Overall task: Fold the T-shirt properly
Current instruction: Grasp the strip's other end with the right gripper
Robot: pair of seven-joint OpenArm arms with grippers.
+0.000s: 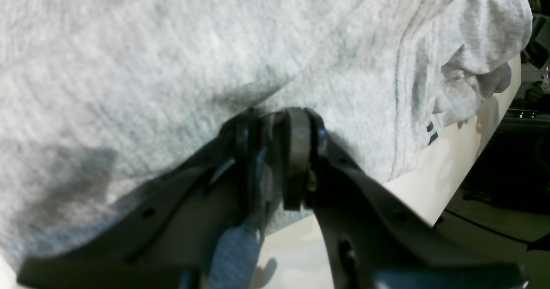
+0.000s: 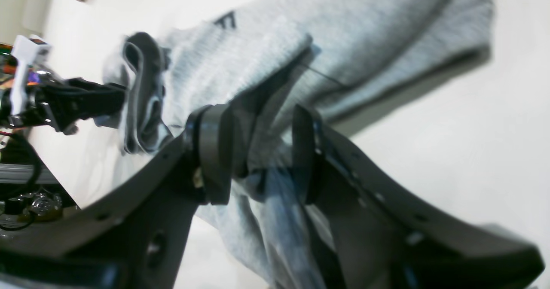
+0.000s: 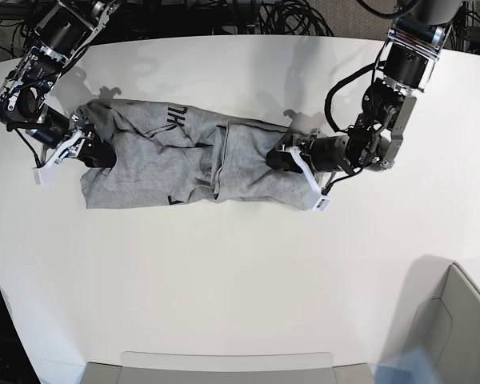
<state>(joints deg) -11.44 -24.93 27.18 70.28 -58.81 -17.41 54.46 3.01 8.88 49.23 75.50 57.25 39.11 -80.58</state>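
Note:
The heather-grey T-shirt (image 3: 184, 164) lies as a long rumpled band across the white table (image 3: 240, 256), black lettering (image 3: 174, 118) showing near its top edge. My left gripper (image 3: 282, 158) is at the band's right end in the base view. In the left wrist view its jaws (image 1: 279, 119) are pinched together on a fold of the grey fabric (image 1: 129, 65). My right gripper (image 3: 92, 150) is at the opposite end. In the right wrist view its fingers (image 2: 215, 151) are part open above the cloth.
A grey bin (image 3: 456, 320) stands at the table's front right corner, and a flat tray edge (image 3: 224, 360) lies along the front. Cables (image 3: 280, 16) run behind the table's back edge. The table's edges lie well away from the left gripper.

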